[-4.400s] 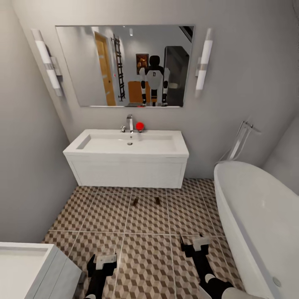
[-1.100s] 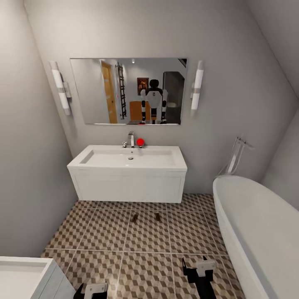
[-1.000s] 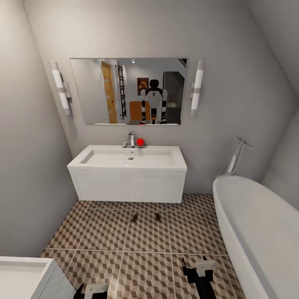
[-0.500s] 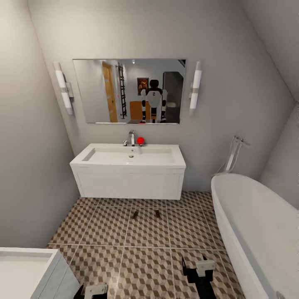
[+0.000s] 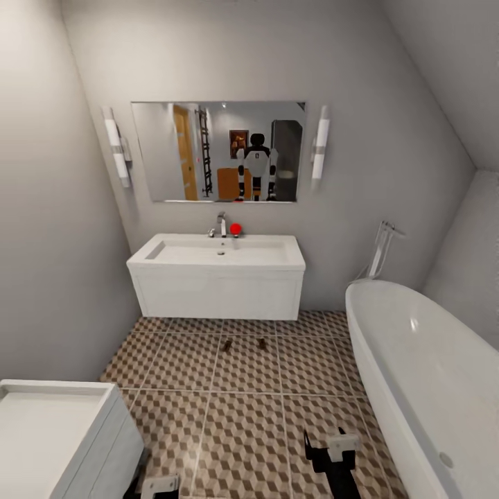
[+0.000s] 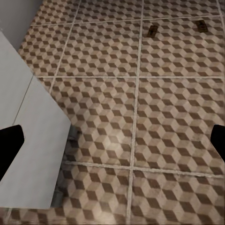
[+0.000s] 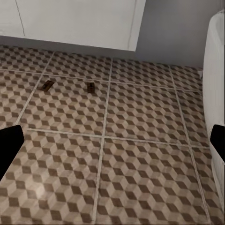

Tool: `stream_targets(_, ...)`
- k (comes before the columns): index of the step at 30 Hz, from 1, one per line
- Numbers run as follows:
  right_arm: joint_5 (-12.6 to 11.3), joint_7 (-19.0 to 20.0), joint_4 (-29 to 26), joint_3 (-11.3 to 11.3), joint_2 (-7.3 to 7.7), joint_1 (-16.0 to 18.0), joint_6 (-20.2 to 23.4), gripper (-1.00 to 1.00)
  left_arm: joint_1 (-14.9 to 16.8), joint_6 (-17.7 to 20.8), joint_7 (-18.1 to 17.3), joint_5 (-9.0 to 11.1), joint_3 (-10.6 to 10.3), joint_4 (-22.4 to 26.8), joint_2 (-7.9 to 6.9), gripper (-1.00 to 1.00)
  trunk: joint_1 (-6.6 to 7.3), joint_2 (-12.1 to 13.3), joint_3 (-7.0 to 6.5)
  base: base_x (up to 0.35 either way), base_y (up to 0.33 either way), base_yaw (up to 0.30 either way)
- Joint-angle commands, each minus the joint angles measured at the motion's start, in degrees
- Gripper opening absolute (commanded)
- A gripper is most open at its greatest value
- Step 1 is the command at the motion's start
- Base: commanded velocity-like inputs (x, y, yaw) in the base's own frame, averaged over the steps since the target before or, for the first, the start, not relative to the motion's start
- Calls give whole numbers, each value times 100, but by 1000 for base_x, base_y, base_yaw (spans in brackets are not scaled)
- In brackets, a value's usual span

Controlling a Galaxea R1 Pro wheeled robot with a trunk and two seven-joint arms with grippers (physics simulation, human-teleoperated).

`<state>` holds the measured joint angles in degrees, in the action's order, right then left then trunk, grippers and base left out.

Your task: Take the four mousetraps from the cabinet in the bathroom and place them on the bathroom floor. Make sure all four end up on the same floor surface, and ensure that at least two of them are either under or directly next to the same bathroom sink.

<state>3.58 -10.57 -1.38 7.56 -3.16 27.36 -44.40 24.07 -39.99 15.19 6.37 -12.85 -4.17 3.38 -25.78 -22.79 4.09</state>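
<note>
Two mousetraps lie side by side on the bathroom floor (image 5: 242, 416) just in front of the white sink unit (image 5: 220, 284): one mousetrap (image 5: 226, 344) and its neighbour (image 5: 263, 343). The left wrist view has them far off (image 6: 152, 31) (image 6: 202, 26), and so does the right wrist view (image 7: 47, 85) (image 7: 90, 87). My right gripper (image 5: 331, 443) hangs low over the tiles, open and empty (image 7: 112, 138). My left gripper (image 5: 159, 485) sits at the picture's lower edge, also open and empty (image 6: 112, 143). In the mirror, the orange-brown cabinet (image 5: 226, 184) stands behind my reflection.
A white bathtub (image 5: 423, 374) runs along the right side. A white boxy unit (image 5: 55, 436) stands close by my left arm, its corner near the left gripper (image 6: 33, 140). Grey walls close in left and behind the sink. Open tiles lie between me and the sink.
The whole view has drawn back and shifted, so the sink and mousetraps look farther off and the white unit larger. The mousetraps lie where they were. Both grippers stay open.
</note>
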Motion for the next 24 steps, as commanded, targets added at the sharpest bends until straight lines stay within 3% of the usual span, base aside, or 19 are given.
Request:
stream_targets(1, 38, -60, 6, 32, 0, 6, -6, 100, 11, -35, 2, 58, -50, -23, 4, 100, 0, -13, 13, -340, 0, 0)
stream_targets(24, 38, -60, 6, 35, -2, 6, -7, 100, 10, -35, 2, 58, -51, -23, 4, 100, 0, -13, 13, -340, 0, 0)
